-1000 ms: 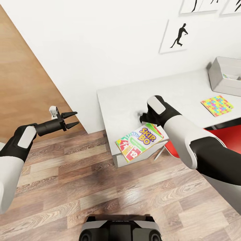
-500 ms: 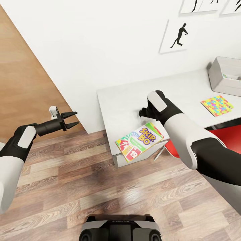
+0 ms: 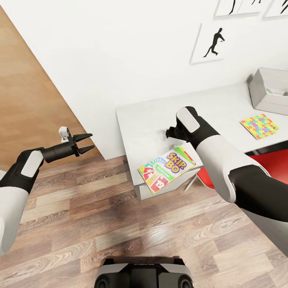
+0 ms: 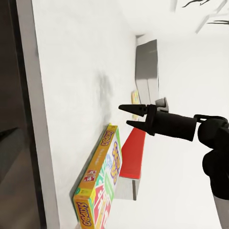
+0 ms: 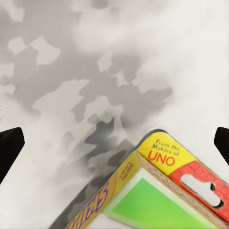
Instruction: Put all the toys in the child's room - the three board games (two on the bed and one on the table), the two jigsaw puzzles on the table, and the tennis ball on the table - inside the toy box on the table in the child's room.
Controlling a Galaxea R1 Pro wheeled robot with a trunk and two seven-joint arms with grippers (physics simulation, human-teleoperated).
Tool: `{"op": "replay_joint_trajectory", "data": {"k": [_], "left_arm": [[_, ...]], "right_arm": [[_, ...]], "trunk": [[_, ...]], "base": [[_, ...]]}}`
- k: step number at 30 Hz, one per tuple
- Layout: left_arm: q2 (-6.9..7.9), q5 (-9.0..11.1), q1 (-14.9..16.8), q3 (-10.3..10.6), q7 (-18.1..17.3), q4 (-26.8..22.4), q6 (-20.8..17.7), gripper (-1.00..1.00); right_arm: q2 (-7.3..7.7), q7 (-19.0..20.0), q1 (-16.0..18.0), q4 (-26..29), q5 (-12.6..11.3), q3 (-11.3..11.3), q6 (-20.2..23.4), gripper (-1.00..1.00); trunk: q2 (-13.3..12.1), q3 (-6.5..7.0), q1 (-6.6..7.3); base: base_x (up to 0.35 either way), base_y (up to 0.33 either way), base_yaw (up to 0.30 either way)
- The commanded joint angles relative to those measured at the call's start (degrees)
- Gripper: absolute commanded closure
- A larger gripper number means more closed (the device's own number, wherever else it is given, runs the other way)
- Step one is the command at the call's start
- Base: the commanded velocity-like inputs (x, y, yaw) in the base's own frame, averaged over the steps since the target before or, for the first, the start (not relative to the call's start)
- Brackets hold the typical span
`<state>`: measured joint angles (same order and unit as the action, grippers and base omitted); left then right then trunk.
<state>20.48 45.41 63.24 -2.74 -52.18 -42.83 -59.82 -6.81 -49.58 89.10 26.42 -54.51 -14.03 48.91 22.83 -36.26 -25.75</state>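
The left gripper (image 3: 89, 143) is held over the wood floor (image 3: 120, 224), its fingers spread apart. A Skip-Bo box (image 3: 167, 168) is seen overhanging the table's (image 3: 144, 120) near corner. The right gripper (image 3: 171, 133) is poised just beyond it, fingers parted. A jigsaw puzzle (image 3: 260, 126) lies near the toy box (image 3: 269, 91) at the far end.

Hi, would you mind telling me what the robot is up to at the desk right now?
It is tidying toys. The right pincer hangs open above the table, just past the Skip-Bo box, which overhangs the table's front edge. The left pincer is open over the floor, holding nothing. A jigsaw puzzle lies near the toy box.
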Motion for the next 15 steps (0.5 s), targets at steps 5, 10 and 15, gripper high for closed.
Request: {"op": "replay_joint_trajectory", "data": {"k": [5,10,15], "left_arm": [[0.00,-0.23,0.04,-0.07,-0.31,0.03,-0.18,-1.00],[0.00,-0.23,0.04,-0.08,-0.30,0.00,-0.18,-1.00],[0.03,-0.19,0.02,-0.13,-0.29,0.00,-0.18,-1.00]], "right_arm": [[0.05,-0.50,0.02,0.54,-0.60,-0.39,0.04,-1.00],[0.11,-0.71,-0.14,3.84,-0.60,-0.45,-0.14,-1.00],[0.25,-1.03,-0.85,11.50,-0.50,-0.47,0.14,-1.00]], "trunk": [[0.09,-0.08,-0.03],[0.09,-0.08,-0.03],[0.09,-0.08,-0.03]], "base": [[0.000,0.000,0.000],[0.000,0.000,0.000],[0.000,0.000,0.000]]}}
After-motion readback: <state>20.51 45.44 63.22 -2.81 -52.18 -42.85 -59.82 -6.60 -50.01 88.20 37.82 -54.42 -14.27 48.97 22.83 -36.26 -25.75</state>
